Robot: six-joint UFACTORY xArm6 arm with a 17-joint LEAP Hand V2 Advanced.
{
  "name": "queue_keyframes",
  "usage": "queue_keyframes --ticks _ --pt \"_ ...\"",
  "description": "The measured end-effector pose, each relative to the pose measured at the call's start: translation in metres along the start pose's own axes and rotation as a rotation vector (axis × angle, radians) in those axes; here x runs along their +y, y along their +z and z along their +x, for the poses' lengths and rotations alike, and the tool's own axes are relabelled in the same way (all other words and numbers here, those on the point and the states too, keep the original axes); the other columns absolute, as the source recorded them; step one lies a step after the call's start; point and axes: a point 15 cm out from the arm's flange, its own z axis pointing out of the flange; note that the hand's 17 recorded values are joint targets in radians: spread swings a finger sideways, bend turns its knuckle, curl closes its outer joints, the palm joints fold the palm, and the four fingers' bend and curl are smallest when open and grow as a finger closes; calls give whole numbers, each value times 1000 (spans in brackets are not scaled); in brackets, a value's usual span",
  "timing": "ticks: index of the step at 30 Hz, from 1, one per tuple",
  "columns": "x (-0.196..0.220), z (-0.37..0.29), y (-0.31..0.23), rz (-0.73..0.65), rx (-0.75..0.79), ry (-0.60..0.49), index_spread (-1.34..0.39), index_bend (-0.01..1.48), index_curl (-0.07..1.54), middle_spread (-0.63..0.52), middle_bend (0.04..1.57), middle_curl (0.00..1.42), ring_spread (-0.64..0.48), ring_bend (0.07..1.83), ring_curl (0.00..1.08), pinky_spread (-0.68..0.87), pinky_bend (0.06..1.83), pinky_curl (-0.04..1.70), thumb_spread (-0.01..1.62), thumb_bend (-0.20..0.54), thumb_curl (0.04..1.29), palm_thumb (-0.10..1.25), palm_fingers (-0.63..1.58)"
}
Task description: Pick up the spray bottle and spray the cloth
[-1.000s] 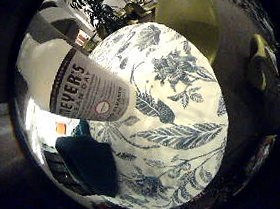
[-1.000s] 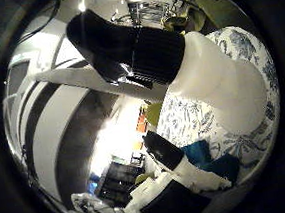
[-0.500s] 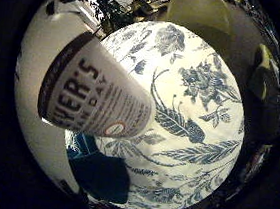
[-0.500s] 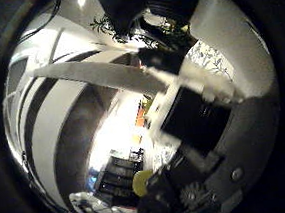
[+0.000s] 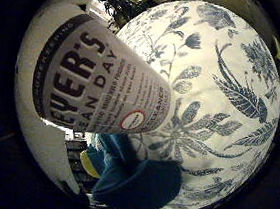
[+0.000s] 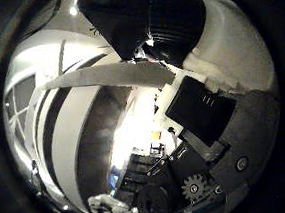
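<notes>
The spray bottle [image 5: 97, 85] is white with a dark-printed label and fills much of the little finger side view, close against my palm. Its black spray head [image 6: 150, 20] shows in the thumb side view, with the white bottle shoulder beside it. My right hand [image 6: 204, 126] has black and white finger parts curled across the bottle just under the spray head. A blue cloth [image 5: 137, 179] lies crumpled on a white covering with a blue flower print [image 5: 221, 93], beyond the bottle's base.
A small yellow thing [image 5: 89, 163] sits against the blue cloth's edge. Dark leafy plants [image 5: 120, 2] stand past the flower-print covering. White and dark bands of the room [image 6: 69, 133] fill the rest of the thumb side view.
The bottle now fills more of both views and lies closer to the palm. The fingers have closed in across it under the spray head. The blue cloth shows larger.
</notes>
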Motion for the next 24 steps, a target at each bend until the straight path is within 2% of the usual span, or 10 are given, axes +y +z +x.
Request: queue_keyframes --ticks 6,11,15,20,24 --pt "-5 -54 -16 -3 -11 -91 -175 1232 741 -96 1403 679 -228 1361 765 -159 1231 1037 894 -13 697 1067 1109" --pt "0 -99 -39 -60 92 -198 -171 1241 725 -94 1414 662 -230 1349 788 -156 1170 1151 897 -15 731 1057 1114" --pt "12 -134 -54 -147 151 -241 -171 1245 716 -93 1420 655 -231 1338 801 -157 1128 1222 884 -15 751 1050 1120" --pt "24 -156 -77 -263 348 -222 -169 1244 706 -93 1422 647 -233 1327 813 -161 1093 1284 880 -18 765 1037 1125" --pt "37 -189 -82 -353 490 -267 -169 1248 704 -93 1421 642 -235 1318 823 -165 1068 1327 882 -15 774 1031 1129"
